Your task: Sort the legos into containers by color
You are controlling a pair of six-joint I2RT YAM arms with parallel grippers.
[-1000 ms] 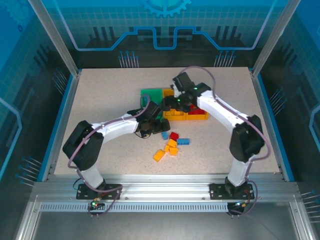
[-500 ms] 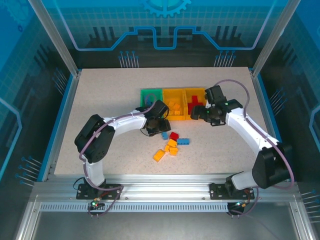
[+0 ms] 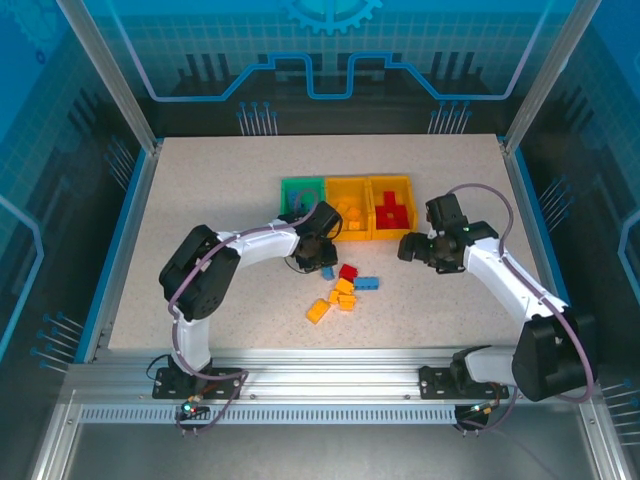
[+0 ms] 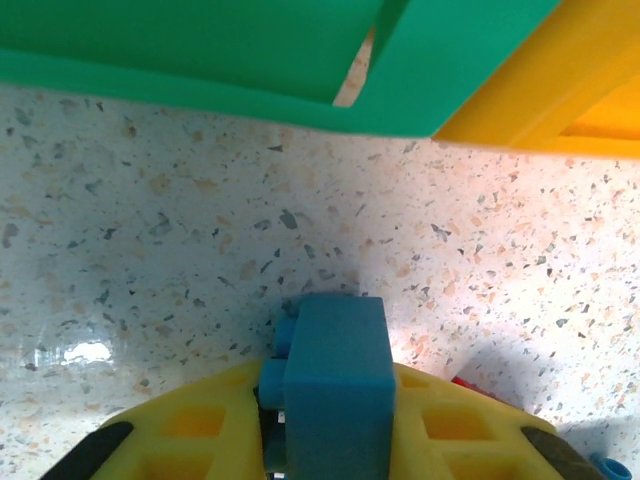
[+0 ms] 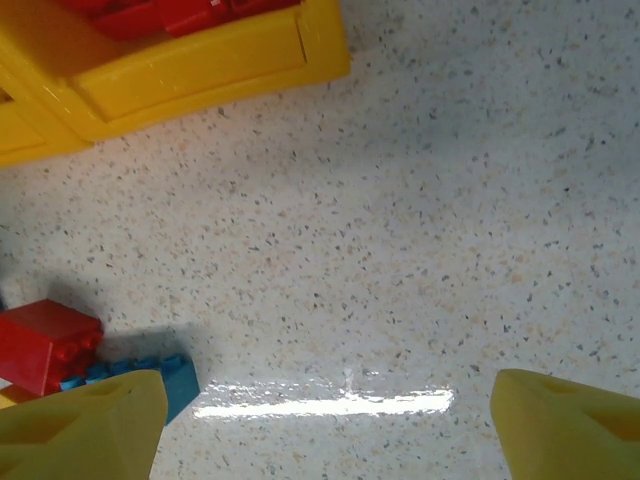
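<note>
Legos, top view: small studded plastic bricks (image 3: pixel 343 290) in red, blue and yellow-orange; a loose handful lies on the speckled worktop (image 3: pixel 200 200), just in front of the bins.
Containers, top view: three joined open plastic bins in a row. The green bin (image 3: pixel 300 181) is partly hidden by the left arm, the middle yellow bin (image 3: pixel 348 180) holds yellow-orange bricks, and the right yellow bin (image 3: pixel 390 179) holds red ones.
Progress, judged: well under way; the loose handful is still to sort.
Pincers, top view: left pincer (image 3: pixel 322 262) sits low between the green bin and the loose bricks; right pincer (image 3: pixel 408 247) is beside the right yellow bin.
Left wrist view: left pincer (image 4: pixel 330 435) is clenched on a blue rectangular brick (image 4: pixel 335 390), with the green bin's wall just ahead. Lifted or resting, cannot tell.
Right wrist view: right pincer (image 5: pixel 325 430) is spread wide and empty over bare worktop. A red brick (image 5: pixel 45 345) touches a flat blue brick (image 5: pixel 150 375) at lower left.
</note>
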